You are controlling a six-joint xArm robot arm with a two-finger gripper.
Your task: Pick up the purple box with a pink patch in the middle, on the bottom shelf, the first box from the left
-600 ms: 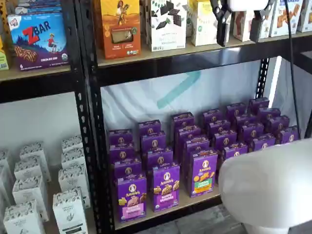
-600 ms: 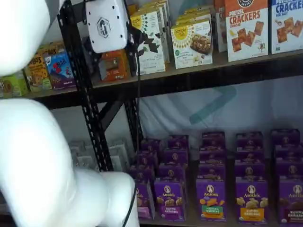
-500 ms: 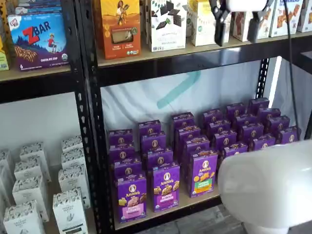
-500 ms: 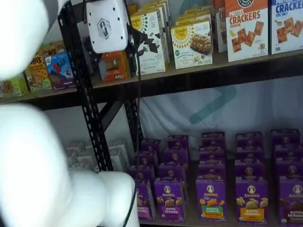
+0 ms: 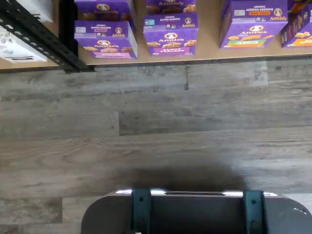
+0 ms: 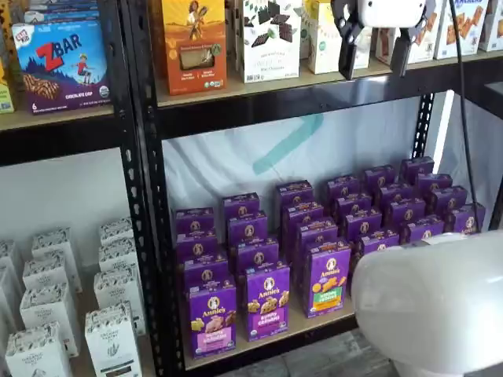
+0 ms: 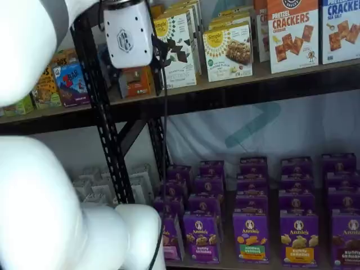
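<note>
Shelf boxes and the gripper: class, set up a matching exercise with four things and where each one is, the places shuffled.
Things:
1. purple box
2. gripper
3. ZBAR box
4. white cartons

Places:
A. high, by the upper shelf
B. front row, at the left end of the bottom shelf
C. low, in the rack's left bay
D. upper board, left bay

Pairs: 1-B, 2-A, 3-D, 4-C

The purple box (image 6: 211, 317) with the pink patch reads "Annie's" under its round logo; in the wrist view (image 5: 104, 40) it shows "Annie's" and "BUNNY GRAHAMS". At its three o'clock, the green-patch carton (image 7: 251, 236) reads "HIDDEN VEGGIES". On the upper shelf, the blue box (image 6: 61, 64) says "ZBAR", a cream box (image 7: 228, 49) says "Simple Mills", and a red-topped box (image 7: 291, 35) says "PRETZEL CRACKERS".
</note>
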